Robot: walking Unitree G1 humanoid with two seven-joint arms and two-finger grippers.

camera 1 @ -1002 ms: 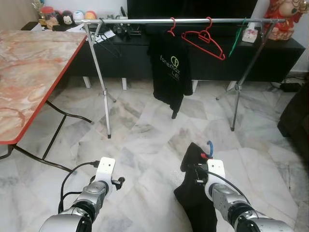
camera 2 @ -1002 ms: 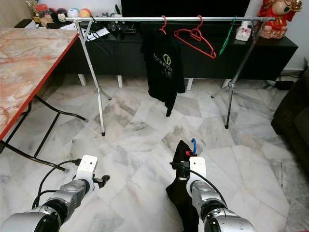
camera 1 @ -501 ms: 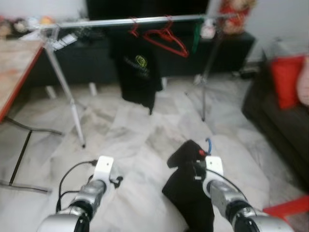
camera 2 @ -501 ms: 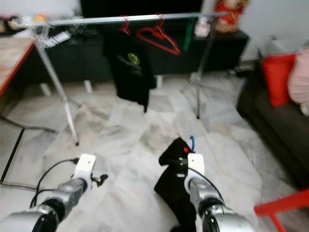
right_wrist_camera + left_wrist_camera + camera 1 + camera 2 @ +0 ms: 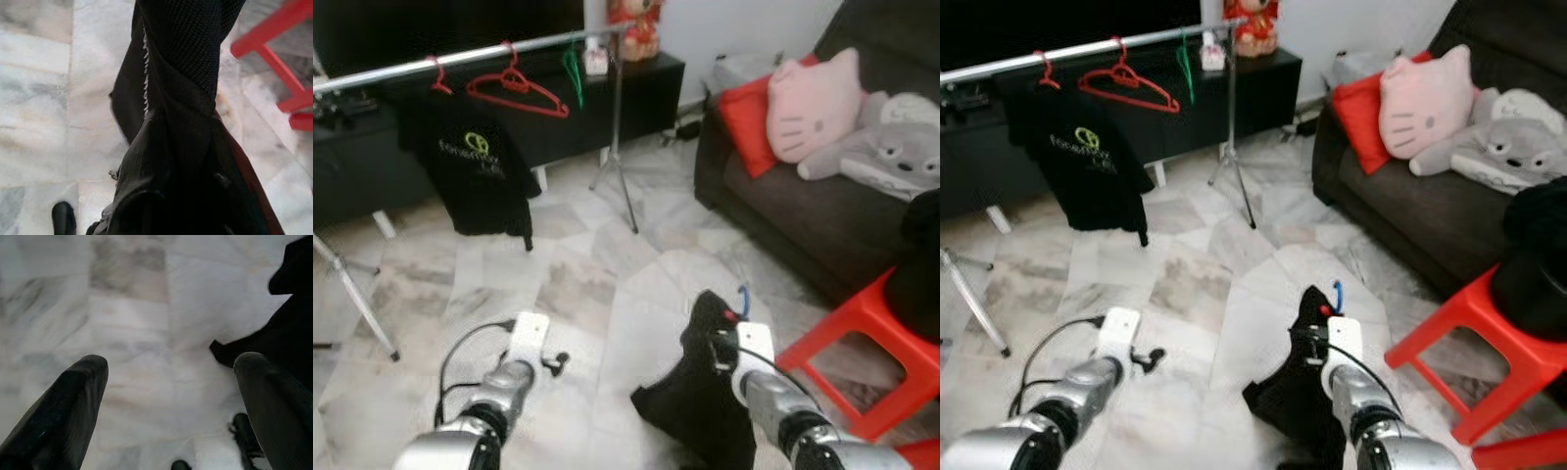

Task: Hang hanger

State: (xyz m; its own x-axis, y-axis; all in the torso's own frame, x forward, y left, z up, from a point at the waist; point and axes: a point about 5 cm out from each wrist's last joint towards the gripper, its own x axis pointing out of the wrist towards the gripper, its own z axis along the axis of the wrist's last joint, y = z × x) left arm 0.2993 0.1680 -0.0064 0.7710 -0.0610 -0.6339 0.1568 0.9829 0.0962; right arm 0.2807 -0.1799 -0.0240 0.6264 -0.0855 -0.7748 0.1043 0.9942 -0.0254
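Carrying step, by the look of it: right gripper (image 5: pixel 729 323) clamped on a black garment (image 5: pixel 700 411) with a blue hanger hook (image 5: pixel 740 294) poking up beside the fingers, held low over the marble floor (image 5: pixel 587 294). Left gripper (image 5: pixel 171 396) empty, fingers spread wide, hanging idle. Rail (image 5: pixel 460 57) well off to the far left with a black shirt (image 5: pixel 475 166) and a red hanger (image 5: pixel 514 93) on it, and next probably turning a little further right, away from it.
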